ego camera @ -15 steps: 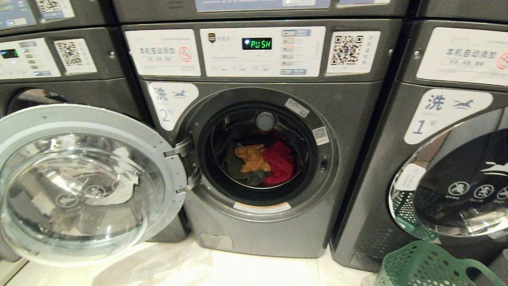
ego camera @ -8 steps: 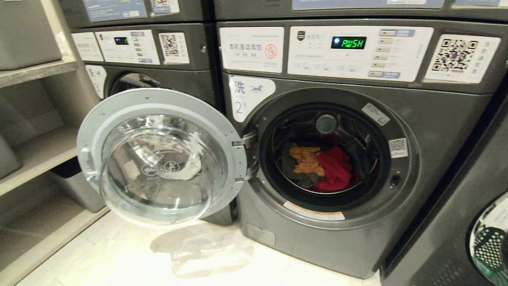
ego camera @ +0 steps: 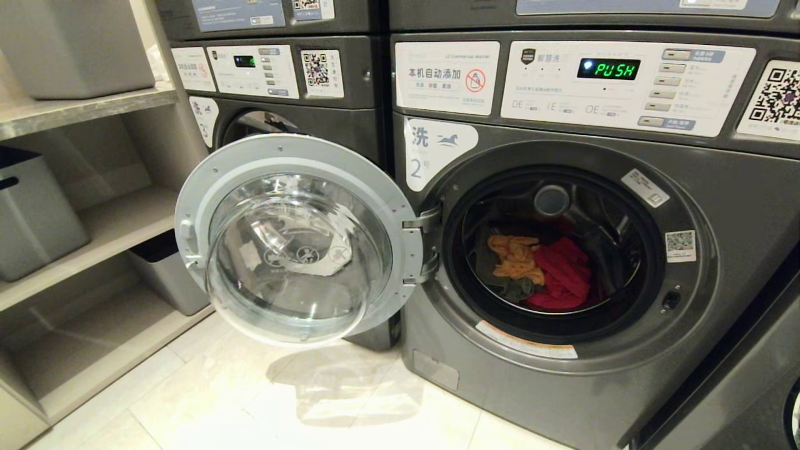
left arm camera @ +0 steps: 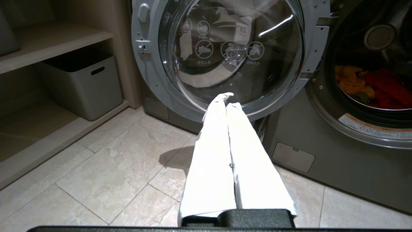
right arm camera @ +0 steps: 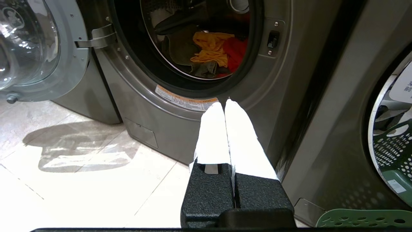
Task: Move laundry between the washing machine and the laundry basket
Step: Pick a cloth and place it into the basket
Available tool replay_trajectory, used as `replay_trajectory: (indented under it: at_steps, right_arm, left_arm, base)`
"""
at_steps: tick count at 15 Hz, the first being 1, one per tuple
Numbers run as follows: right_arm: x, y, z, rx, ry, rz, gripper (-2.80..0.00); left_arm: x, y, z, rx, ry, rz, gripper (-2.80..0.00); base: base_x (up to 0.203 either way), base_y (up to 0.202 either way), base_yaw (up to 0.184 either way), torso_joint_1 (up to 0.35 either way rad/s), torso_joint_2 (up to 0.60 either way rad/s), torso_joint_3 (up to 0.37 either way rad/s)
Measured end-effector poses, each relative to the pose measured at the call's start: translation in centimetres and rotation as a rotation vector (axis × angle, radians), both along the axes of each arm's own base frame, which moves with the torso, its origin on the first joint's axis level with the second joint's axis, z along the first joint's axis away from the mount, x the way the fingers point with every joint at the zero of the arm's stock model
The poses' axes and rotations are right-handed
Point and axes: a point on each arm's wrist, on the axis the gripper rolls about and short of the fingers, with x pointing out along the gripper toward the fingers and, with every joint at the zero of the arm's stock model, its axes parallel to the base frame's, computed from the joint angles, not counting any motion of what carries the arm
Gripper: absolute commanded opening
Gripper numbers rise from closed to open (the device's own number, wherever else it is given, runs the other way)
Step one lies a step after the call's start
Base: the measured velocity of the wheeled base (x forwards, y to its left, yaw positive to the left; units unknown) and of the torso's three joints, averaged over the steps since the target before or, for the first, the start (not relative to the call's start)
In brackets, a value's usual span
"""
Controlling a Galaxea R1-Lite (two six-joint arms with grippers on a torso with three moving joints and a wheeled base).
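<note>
A pale beige tiled floor (ego camera: 206,400) with thin grout lines is seen across the lower part of the head view. Directly on it, from 12 to 3 o'clock, stands the dark grey front-loading washing machine (ego camera: 719,350) labelled 2, and a like washer (ego camera: 350,128) is set beside it toward 11 o'clock. At 9 o'clock a light wooden shelf unit (ego camera: 94,231) rises from the floor; a grey solid-sided plastic bin (ego camera: 165,278) is placed on its lowest board. In the right wrist view the rim of a green perforated plastic laundry basket (right arm camera: 363,218) is seen low by the floor.
</note>
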Motion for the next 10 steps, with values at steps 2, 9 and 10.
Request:
replay_trajectory:
  at_steps: [2,9,10]
  right_arm:
    - [0.00,0.00,0.00,0.000,0.000,0.000,-2.80]
    - [0.00,0.00,0.00,0.001,0.000,0.000,-2.80]
    - [0.00,0.00,0.00,0.001,0.000,0.000,-2.80]
  left_arm:
    - [0.00,0.00,0.01,0.001,-0.001,0.000,-2.80]
    - [0.00,0.00,0.01,0.000,-0.001,0.000,-2.80]
    - [0.00,0.00,0.00,-0.001,0.000,0.000,-2.80]
  base:
    - [0.000,0.000,0.000,0.000,0.00,0.000]
    - [0.185,0.000,-0.001,0.007,0.00,0.000]
    - [0.115,0.000,-0.001,0.011,0.00,-0.007]
